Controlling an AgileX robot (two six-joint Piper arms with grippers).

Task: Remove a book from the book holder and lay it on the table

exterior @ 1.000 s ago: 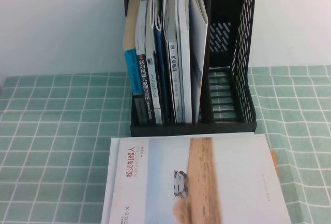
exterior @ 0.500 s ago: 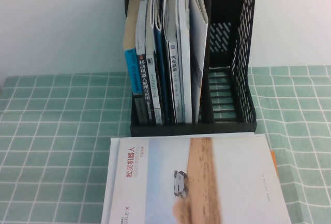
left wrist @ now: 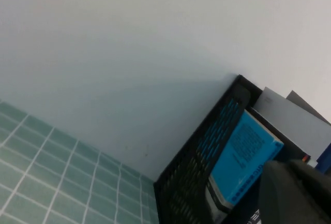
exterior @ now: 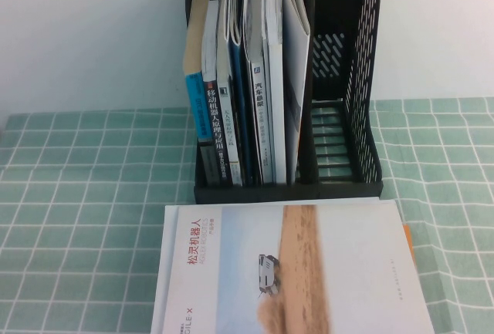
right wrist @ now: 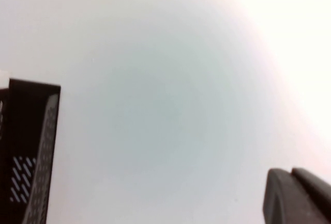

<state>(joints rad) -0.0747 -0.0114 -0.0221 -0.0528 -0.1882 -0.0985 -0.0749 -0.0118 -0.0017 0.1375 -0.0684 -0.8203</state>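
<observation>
The book (exterior: 293,268) lay flat on the worktop (exterior: 85,195), just in front of the book holder (exterior: 347,95), apart from both grippers. Left gripper (left wrist: 297,193) and right gripper (right wrist: 297,195) barely showed; couldn't tell their finger state. Risk: the book ran past the picture's bottom edge, possibly overhanging the table unseen.

Dark left gripper (left wrist: 297,193) only a blurred edge in its wrist view, black right gripper (right wrist: 297,195) likewise, finger spacing unreadable

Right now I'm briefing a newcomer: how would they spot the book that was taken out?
Find the black book holder on the green gridded table. Directly before it lies the book, flat. Unlike the upright books, it shows a sand strip and red title. Neither gripper appears overhead.
</observation>
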